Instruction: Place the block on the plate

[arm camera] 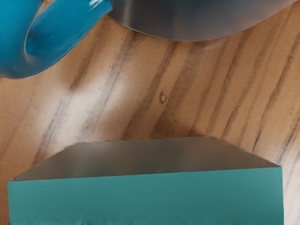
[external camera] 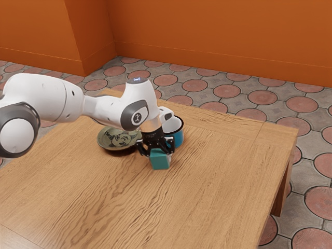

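The teal block is at the gripper, over or on the desk, off the plate toward the exterior view's right and near the blue mug; how far open the gripper is, whether it has hold of the block, and whether the block is lifted cannot be told. The block looks stiff, fairly light and hard to damage, its smooth faces perhaps a little slippery, so a centred grip across two opposite upright sides should suit it, leaving its underside free for the plate.
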`<state>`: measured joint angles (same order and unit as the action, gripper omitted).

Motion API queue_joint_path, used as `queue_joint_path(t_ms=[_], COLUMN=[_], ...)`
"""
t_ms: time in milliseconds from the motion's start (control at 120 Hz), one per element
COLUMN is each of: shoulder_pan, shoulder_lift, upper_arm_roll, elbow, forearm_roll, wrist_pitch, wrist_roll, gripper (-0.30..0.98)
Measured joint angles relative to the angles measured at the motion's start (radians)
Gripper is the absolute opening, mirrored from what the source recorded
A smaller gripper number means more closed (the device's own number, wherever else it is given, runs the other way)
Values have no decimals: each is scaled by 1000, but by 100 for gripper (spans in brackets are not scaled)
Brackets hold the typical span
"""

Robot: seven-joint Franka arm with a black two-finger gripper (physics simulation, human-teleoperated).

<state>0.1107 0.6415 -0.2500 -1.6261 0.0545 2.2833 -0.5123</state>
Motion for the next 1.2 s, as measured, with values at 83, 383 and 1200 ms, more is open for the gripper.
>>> queue_joint_path(t_ms=[83, 383, 1200], shoulder_pan=[-1, -7, 141], shoulder_lift=[-7, -105, 29], upper_arm_roll=[0, 0, 160], elbow=[0, -4, 278], forearm_roll=[1, 5, -27], wrist_pitch=[-1, -54, -276], wrist_roll=[-2, -17, 155], gripper=[38, 38, 38])
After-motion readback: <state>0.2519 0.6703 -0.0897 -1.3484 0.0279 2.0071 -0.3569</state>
